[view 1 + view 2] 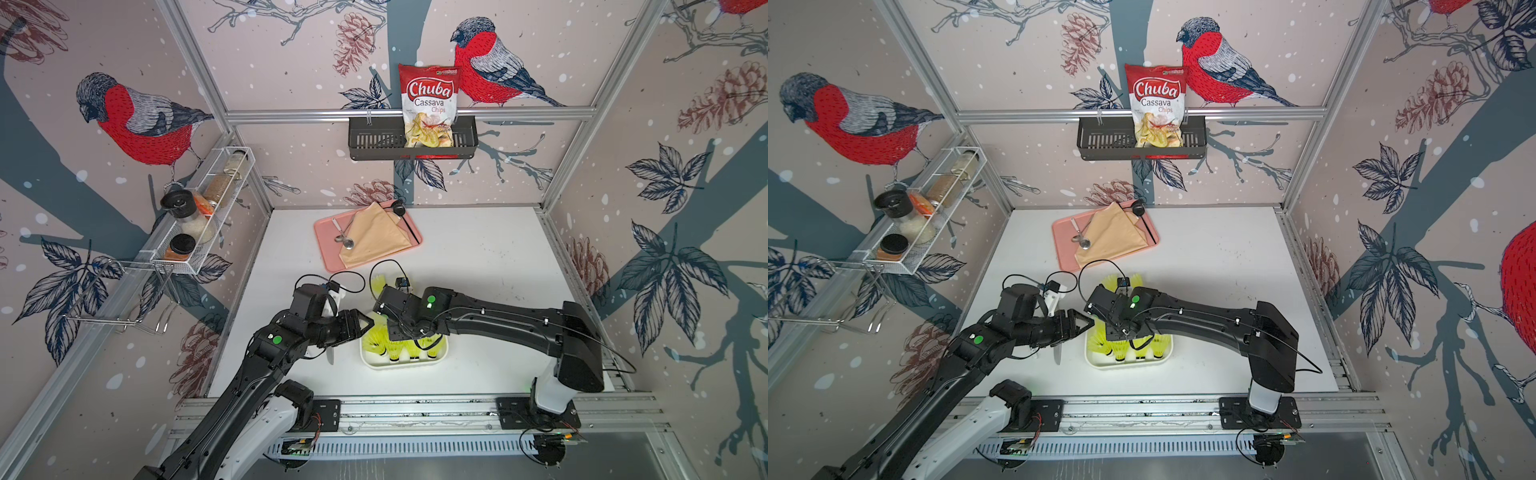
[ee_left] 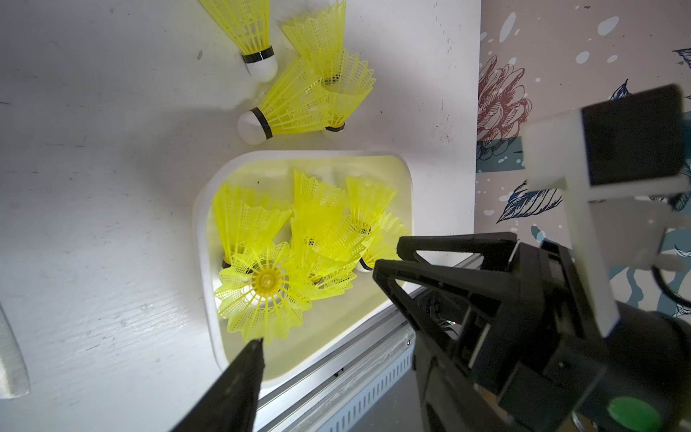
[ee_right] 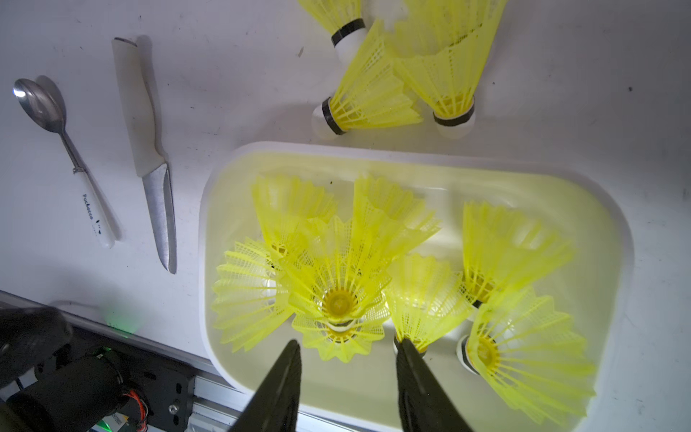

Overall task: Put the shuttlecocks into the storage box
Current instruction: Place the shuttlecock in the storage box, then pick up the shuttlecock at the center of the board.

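Two fingers of the right tool (image 3: 347, 342) are standing apart and empty above the storage box (image 3: 561, 179), already part filled. Four loose shuttlecocks (image 3: 370, 97) are lying on the tabletop (image 3: 224, 74) just beyond its far rim, one lengthwise along it, nearer this arm, I judge. The left tool (image 1: 365, 323) is showing one finger only; it is part open.

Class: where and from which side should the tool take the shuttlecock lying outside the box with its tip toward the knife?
Probably from above, pinching the shuttlecock at its black band: it lies flat, and neighbours crowd its flared skirt.
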Robot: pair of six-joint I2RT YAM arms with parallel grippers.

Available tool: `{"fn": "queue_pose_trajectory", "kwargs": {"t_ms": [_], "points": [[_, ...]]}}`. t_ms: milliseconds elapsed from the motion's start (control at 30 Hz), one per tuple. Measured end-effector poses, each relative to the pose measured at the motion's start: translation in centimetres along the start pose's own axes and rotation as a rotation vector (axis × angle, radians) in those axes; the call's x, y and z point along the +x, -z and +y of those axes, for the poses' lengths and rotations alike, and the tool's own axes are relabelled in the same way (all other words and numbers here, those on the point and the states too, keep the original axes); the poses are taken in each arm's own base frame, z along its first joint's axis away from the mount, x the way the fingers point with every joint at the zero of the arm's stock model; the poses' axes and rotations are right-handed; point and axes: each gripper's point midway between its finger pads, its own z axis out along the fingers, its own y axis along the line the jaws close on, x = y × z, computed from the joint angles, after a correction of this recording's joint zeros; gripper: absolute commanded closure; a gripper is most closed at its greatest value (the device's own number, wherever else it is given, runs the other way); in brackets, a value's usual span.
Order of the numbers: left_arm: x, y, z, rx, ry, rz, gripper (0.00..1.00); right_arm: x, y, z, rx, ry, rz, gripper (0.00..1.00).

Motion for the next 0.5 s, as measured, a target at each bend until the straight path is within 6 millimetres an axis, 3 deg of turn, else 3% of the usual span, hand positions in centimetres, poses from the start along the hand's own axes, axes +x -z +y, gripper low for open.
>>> {"fn": "queue_pose_trajectory", "kwargs": {"t_ms": [233,500], "points": [[-0.3,-0.1,-0.1,-0.004,0.0,-0.004,0.35,-1.5,0.1,-0.6,0.005,-0.031,-0.02,0.55],[-1.5,-0.4,-0.9,-0.003,0.0,-0.006,0.35,-5.2,0.4,-2.7,0.021,-0.077,-0.063,0.55]]}}
